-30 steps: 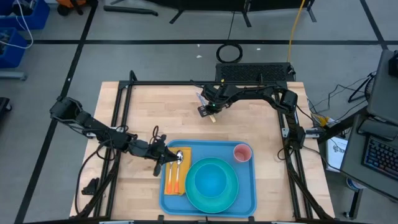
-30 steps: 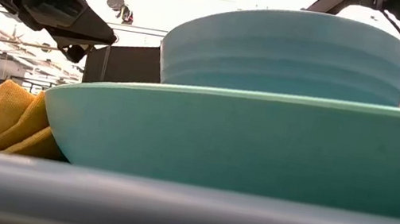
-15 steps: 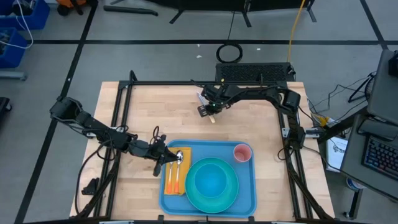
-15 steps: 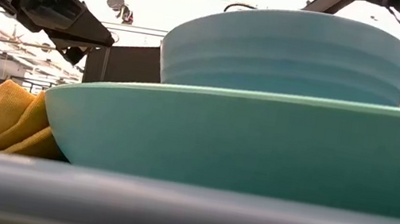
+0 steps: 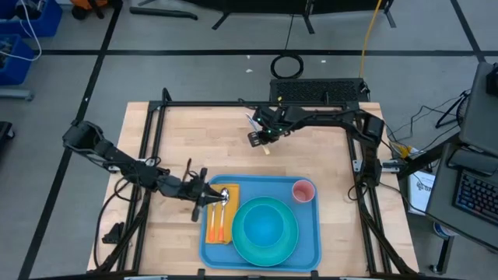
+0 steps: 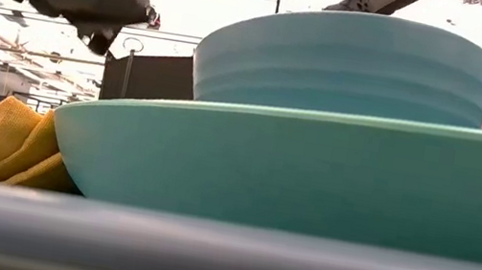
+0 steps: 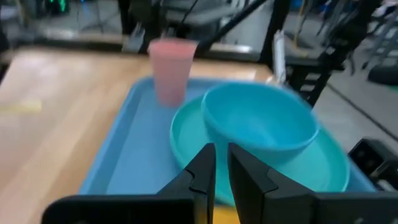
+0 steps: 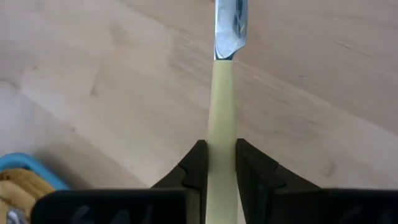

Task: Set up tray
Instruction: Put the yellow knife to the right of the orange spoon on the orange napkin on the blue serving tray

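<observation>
You have one blue tray (image 5: 307,233) at the bench's (image 5: 187,132) near edge, carrying one turquoise plate (image 5: 289,243) with one bowl (image 5: 264,224), one pink cup (image 5: 303,190) and one yellow napkin (image 5: 231,194) under two orange-handled utensils (image 5: 219,222). Your left gripper (image 5: 204,196) hangs over the tray's left rim, fingers (image 7: 202,171) nearly together, empty. Your right gripper (image 5: 262,137), near the far edge, pinches one cream-handled knife (image 8: 222,118).

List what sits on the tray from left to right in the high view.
Orange napkin carrying a spoon and fork, then the turquoise plate with a bowl on it, then the pink cup toward the tray's far right corner.
</observation>
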